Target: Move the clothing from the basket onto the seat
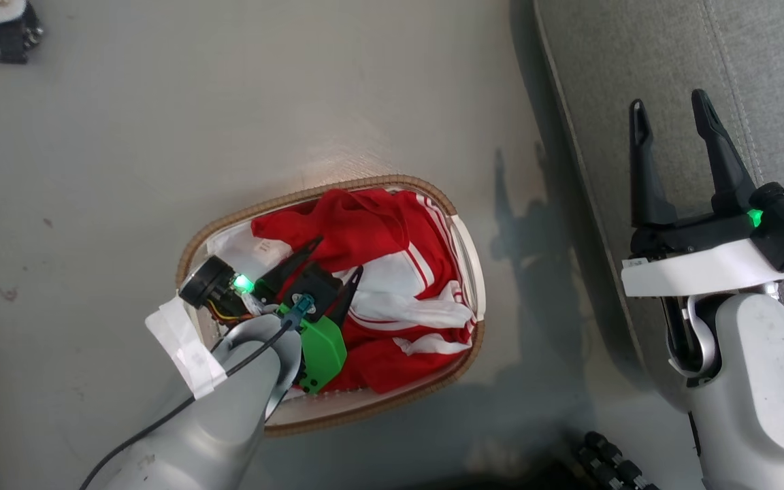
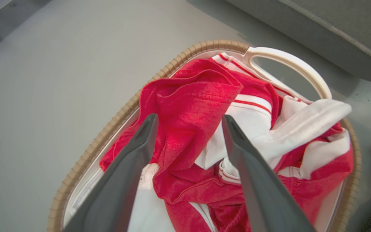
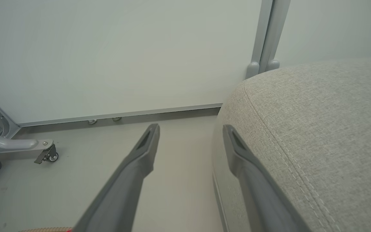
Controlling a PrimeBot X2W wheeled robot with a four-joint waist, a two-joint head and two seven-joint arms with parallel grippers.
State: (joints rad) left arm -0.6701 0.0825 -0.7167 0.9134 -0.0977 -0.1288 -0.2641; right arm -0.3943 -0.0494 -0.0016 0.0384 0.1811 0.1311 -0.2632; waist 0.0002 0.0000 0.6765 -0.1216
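Note:
The red clothing (image 1: pixel 371 235) with white stripes lies bunched in the oval basket (image 1: pixel 463 344) on the floor; up close the clothing (image 2: pixel 192 106) fills the basket (image 2: pixel 121 112) to its brown rim. My left gripper (image 1: pixel 337 257) hangs open just above the pile, its fingertips (image 2: pixel 150 124) straddling a raised red fold. Over the edge of the grey seat (image 1: pixel 759 75) at the right, my right gripper (image 1: pixel 667 109) is open and holds nothing; its right finger overlaps the seat (image 3: pixel 327 129) in the wrist view.
A white side handle (image 2: pixel 298 66) arches over the basket's far end. A castor on a grey frame (image 3: pixel 45 154) stands by the wall, and a dark wheel (image 1: pixel 14 37) sits at the top left. Black tread (image 1: pixel 616 466) shows at the bottom.

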